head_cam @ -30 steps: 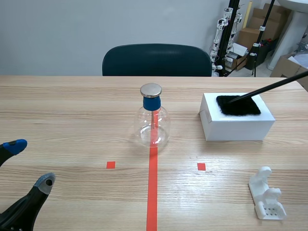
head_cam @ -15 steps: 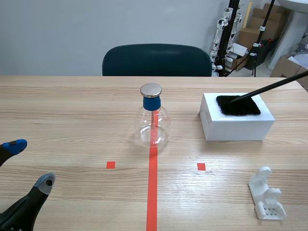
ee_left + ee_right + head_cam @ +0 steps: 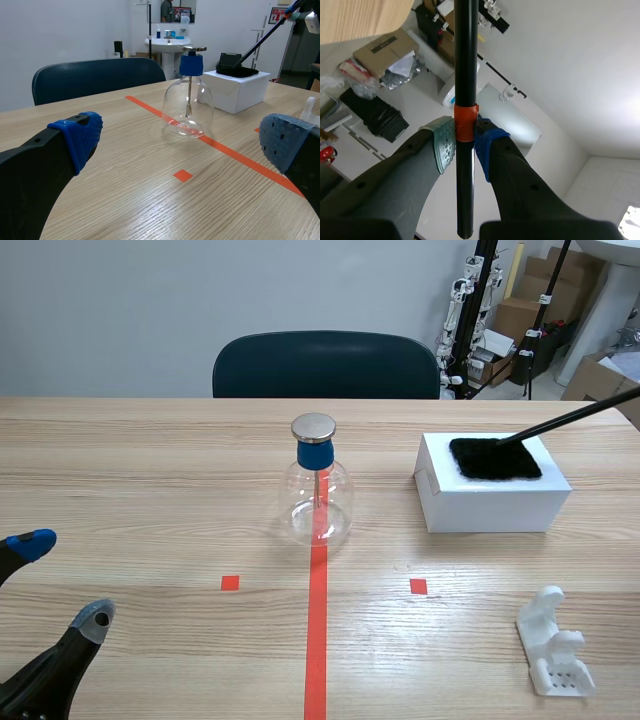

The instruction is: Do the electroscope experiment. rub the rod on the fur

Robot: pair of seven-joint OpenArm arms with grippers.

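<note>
The black rod (image 3: 560,423), grasped by the right jaws, is rested tip-down on the black fur (image 3: 494,458) atop a white box (image 3: 490,505). The left jaws are held released over the wooden desk (image 3: 150,490). A dark chair (image 3: 325,365) and cardboard boxes (image 3: 545,295) are seen behind.

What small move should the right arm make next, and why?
Probably drag the rod in a short stroke across the fur. The right gripper is shut on the rod at its orange band, and the rod's tip appears to rest on the fur atop the white box, so contact is made and rubbing is what seems left.
</note>
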